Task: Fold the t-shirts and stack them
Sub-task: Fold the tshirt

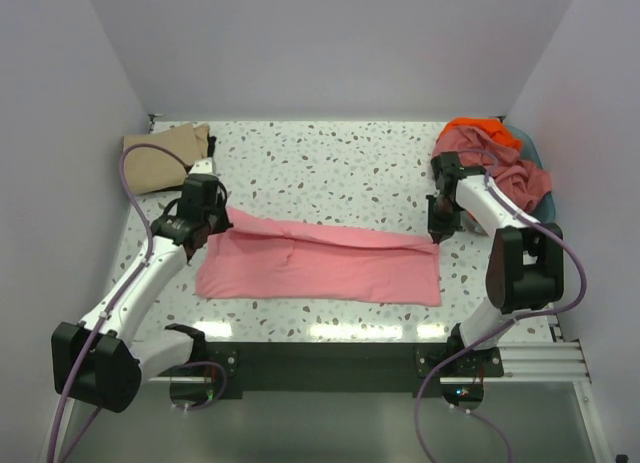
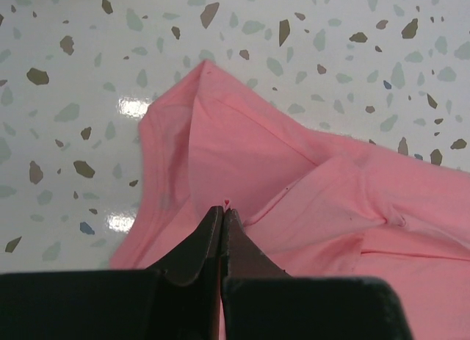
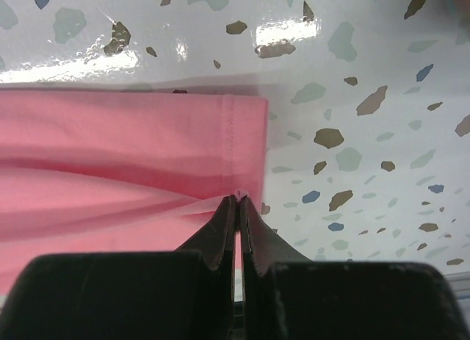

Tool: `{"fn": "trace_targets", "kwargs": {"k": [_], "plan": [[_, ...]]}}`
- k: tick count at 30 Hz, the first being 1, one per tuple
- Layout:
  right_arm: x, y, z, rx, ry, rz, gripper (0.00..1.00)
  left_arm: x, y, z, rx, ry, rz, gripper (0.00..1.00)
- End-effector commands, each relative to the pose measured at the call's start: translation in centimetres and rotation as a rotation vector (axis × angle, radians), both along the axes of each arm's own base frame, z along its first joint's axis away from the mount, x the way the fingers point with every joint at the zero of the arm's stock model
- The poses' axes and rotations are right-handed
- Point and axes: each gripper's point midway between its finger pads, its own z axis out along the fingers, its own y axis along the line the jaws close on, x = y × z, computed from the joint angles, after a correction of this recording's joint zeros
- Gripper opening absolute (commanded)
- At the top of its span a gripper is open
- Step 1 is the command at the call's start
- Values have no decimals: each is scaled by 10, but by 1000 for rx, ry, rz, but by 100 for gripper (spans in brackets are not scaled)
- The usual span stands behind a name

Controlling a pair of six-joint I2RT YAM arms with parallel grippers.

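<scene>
One tan shirt (image 1: pixel 165 155): lies folded in the far left corner of the surface (image 1: pixel 330 173).
Left tool (image 1: pixel 210 235) (image 2: pixel 224 209): fingers pressed together on a pinch of the light pink shirt's left end, where the cloth puckers up at the tips.
Light pink shirt (image 1: pixel 320 265) (image 2: pixel 308 208) (image 3: pixel 117 149): spread as a long band across the middle of the surface, with creases running along it.
Right tool (image 1: pixel 437 236) (image 3: pixel 236 200): clamped on the hemmed right end, folds drawn toward its tips.
Dusty pink shirt (image 1: pixel 510 178): heaped at the far right corner.
Orange shirt (image 1: pixel 482 129): on the heap's far side.
Blue basket (image 1: pixel 533 146): only a strip of rim shows beside the heap.
</scene>
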Motion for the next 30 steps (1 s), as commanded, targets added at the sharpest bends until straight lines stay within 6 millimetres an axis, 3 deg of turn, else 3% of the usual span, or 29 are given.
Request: {"fn": "trace_targets", "kwargs": {"k": [1,14,17,18,19,21,24,30], "plan": [[-13,-2,7,-28,8,27,0,-11,8,-3,5,13,40,0],[-38,-7,2,-114,63,49,0,-35,10,-16,-2,76,42,0],[-45,-9,4,-127,73,43,23,-47,20,-12,-3,83,110,29],[-43,-9,9,-123,57,41,34,-49,22,-9,-2,75,123,57],[-43,-9,12,-122,52,36,38,-51,24,-2,-7,50,137,65],[-40,-4,21,-93,23,35,46,-51,27,7,-9,20,155,68],[-29,5,29,-43,-19,23,48,-37,23,22,-28,-30,152,68],[-13,19,16,73,-35,-32,48,9,-2,18,-86,-41,97,69]]}}
